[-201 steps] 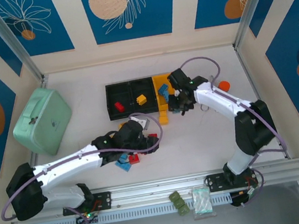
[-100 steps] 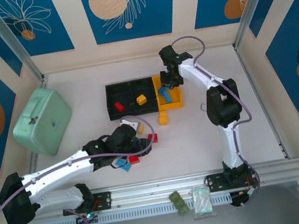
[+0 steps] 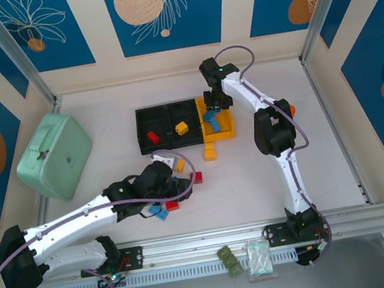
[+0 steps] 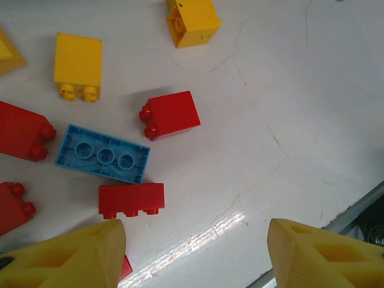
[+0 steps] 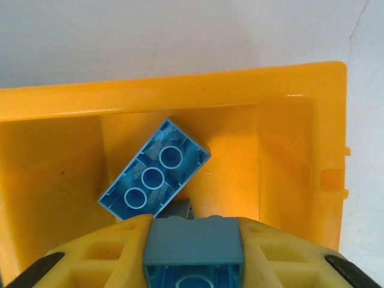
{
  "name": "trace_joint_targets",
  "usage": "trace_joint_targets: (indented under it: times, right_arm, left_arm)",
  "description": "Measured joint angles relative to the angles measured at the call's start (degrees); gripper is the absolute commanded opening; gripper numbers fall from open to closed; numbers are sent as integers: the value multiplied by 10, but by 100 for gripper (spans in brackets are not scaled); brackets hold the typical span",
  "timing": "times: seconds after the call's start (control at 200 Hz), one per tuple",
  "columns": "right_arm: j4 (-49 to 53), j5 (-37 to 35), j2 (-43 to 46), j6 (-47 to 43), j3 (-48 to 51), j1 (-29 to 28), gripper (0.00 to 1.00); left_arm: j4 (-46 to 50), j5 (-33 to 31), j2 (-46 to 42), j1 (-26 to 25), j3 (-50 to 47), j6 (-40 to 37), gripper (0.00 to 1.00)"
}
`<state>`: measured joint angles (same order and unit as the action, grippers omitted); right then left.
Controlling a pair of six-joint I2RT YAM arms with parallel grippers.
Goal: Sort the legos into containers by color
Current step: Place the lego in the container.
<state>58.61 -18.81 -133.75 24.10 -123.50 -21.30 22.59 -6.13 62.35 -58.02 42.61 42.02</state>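
Note:
My right gripper [image 3: 216,105] [image 5: 193,259] hangs over the yellow container [image 3: 227,133] [image 5: 288,138], shut on a light blue lego [image 5: 193,249] pressed between both fingers. Under it a longer light blue lego [image 5: 155,171] lies tilted in that bin. The two black containers [image 3: 140,131] hold a red lego [image 3: 153,136] and a yellow lego [image 3: 181,127]. My left gripper [image 3: 175,186] [image 4: 195,255] stands open above the loose pile with nothing between its fingers: red legos [image 4: 171,114] [image 4: 131,200], a light blue one [image 4: 102,162] and yellow ones [image 4: 78,64] [image 4: 192,21].
A large mint-green case [image 3: 54,155] lies at the left. An orange-capped bottle [image 3: 287,110] sits behind the right arm. An olive-green block [image 3: 229,260] and a clear packet [image 3: 259,258] rest beyond the front rail. A yellow lego [image 3: 210,153] lies just before the yellow bin.
The right arm swung toward the far side of the yellow bin, carrying the light blue lego. The left gripper slid a little toward the left over the pile.

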Motion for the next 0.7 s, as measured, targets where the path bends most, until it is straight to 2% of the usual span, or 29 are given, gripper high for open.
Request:
trace_joint_targets:
  times: [0.25, 0.505, 0.695]
  right_arm:
    - [9, -8, -3, -2, -6, -5, 47]
    - [9, -8, 2, -3, -8, -15, 47]
    - [-29, 13, 108, -3, 97, -32, 47]
  left_arm:
    - [7, -2, -1, 0, -3, 2, 64]
    - [18, -21, -23, 3, -4, 10, 65]
    - [49, -37, -56, 28, -4, 17, 66]
